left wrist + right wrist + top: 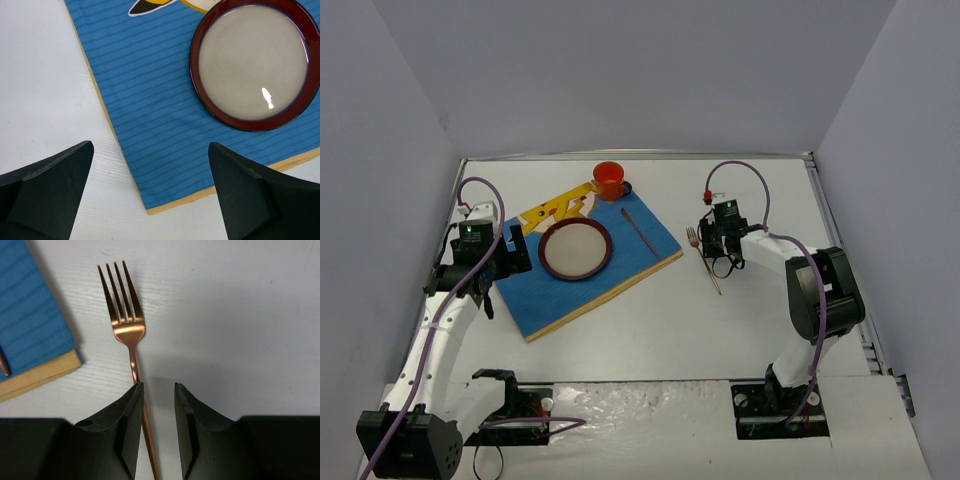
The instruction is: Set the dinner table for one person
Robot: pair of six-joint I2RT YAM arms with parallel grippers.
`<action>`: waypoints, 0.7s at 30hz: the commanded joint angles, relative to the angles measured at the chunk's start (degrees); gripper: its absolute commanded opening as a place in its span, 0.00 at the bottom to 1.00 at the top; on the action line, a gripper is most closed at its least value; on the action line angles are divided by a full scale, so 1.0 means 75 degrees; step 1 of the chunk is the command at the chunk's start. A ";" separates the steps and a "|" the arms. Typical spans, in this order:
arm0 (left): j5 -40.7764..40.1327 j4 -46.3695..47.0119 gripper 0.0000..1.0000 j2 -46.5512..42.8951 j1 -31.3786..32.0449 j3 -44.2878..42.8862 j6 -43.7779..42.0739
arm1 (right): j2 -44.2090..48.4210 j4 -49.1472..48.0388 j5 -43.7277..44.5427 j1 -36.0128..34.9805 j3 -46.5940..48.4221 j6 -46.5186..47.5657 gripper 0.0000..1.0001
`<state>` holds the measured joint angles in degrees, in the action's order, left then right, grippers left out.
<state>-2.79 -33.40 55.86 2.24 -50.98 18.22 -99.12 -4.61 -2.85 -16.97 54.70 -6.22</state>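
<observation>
White arm links (435,345), black joints (825,290), looping purple cables (752,178).

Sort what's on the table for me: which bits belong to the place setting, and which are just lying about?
Belongs to the job:
table, placemat, plate, cup, slim copper utensil on the mat, fork lying off the mat at the right gripper.

Lying about:
nothing loose that I can see; only the arms' purple cables.
</observation>
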 commanded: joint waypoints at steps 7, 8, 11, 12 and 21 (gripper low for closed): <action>-0.0015 0.0220 0.97 -0.0061 0.0029 -0.0199 -0.0027 | 0.0426 -0.0367 -0.0573 -0.0069 0.0038 0.0089 0.28; -0.0015 0.0215 0.97 -0.0056 0.0029 -0.0199 -0.0027 | 0.0363 -0.0362 -0.0651 -0.0069 0.0048 0.0105 0.28; -0.0015 0.0223 0.97 -0.0053 0.0029 -0.0199 -0.0017 | 0.0159 -0.0354 -0.0817 -0.0086 0.0085 0.0110 0.28; -0.0015 0.0223 0.97 -0.0053 0.0029 -0.0199 -0.0023 | 0.0072 -0.0343 -0.0823 -0.0096 0.0102 0.0126 0.28; -0.0015 0.0223 0.97 -0.0053 0.0029 -0.0199 -0.0027 | -0.0394 -0.0298 -0.0654 -0.0163 0.0130 0.0185 0.24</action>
<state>-2.79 -33.40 55.86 2.24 -50.98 18.20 -101.33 -6.56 -8.02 -17.72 54.83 -5.57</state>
